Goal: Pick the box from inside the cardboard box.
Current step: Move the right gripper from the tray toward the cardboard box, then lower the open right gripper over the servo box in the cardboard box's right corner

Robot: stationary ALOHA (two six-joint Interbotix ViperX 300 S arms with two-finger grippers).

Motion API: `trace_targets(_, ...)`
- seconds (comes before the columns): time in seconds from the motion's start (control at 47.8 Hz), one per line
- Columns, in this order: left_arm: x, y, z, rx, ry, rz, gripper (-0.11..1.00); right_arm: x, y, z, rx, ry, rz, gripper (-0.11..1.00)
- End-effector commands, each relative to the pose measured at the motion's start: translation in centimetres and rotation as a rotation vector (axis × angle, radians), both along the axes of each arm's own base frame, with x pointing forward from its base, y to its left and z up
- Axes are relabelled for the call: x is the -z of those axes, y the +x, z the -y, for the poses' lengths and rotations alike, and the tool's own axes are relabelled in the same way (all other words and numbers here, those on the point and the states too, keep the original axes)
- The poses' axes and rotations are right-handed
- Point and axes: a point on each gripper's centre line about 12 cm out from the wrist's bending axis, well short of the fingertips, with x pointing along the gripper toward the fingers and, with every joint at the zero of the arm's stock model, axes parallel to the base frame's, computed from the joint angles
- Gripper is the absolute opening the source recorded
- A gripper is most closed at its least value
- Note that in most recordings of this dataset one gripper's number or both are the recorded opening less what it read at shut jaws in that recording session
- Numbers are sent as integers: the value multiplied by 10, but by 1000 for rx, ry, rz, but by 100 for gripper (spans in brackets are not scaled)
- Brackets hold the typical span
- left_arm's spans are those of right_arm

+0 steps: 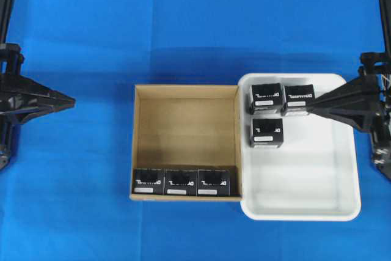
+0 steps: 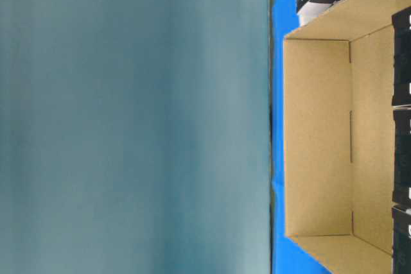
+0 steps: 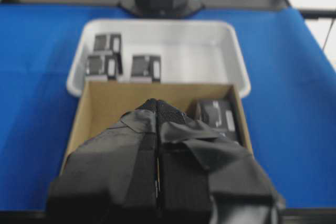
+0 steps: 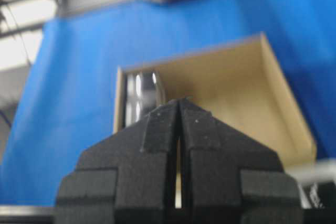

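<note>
The brown cardboard box point(image 1: 183, 123) sits mid-table. Three black boxes point(image 1: 181, 182) stand in a row along its near wall; one shows in the left wrist view point(image 3: 216, 115) and the carton in the right wrist view point(image 4: 231, 98). My left gripper point(image 1: 72, 101) is shut and empty, hovering left of the carton, apart from it. My right gripper point(image 1: 307, 109) is shut and empty, over the white tray point(image 1: 317, 175) beside the upper black boxes there. The left gripper point(image 3: 157, 102) and the right gripper point(image 4: 180, 100) show their fingertips pressed together.
Three more black boxes point(image 1: 266, 98) lie in the white tray's far left part, to the right of the carton. A blue cloth point(image 1: 79, 206) covers the table. Arm bases stand at both side edges.
</note>
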Motion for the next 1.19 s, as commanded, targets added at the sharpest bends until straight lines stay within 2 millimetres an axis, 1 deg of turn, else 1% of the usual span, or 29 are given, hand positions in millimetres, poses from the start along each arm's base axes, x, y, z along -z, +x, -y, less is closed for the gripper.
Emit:
trace_targets(0.0,-11,1,0,-1,-4,14,-6,-6,9,1,16,58,-80,1)
trace_targets(0.084,-10,2,0,-2,-14,9,-6,-7,18,0,32,128,-175,1)
trace_targets(0.147,-10,2,0,-2,-15,6,-6,-3,25,-2,37,158,-262,1)
trace_targets(0.335,-13,2,0,-4,-14,-7,-6,4,48,-9,14,161,-432,1)
trace_targets(0.565,-24,0,0,-2,-12,-18,-6,18,83,-20,-20,143,-687,1)
trace_targets(0.712,-19,0,2,6,-12,-67,-6,24,106,-30,-73,96,-855,1)
trace_targets(0.838,-13,0,2,5,-14,-113,-6,24,125,-33,-156,5,-926,1)
trace_targets(0.963,-12,-1,2,5,-13,-120,-6,22,147,-34,-237,-75,-968,1)
trace_targets(1.173,-12,-1,3,11,-12,-118,-6,33,173,-35,-328,-152,-1043,1)
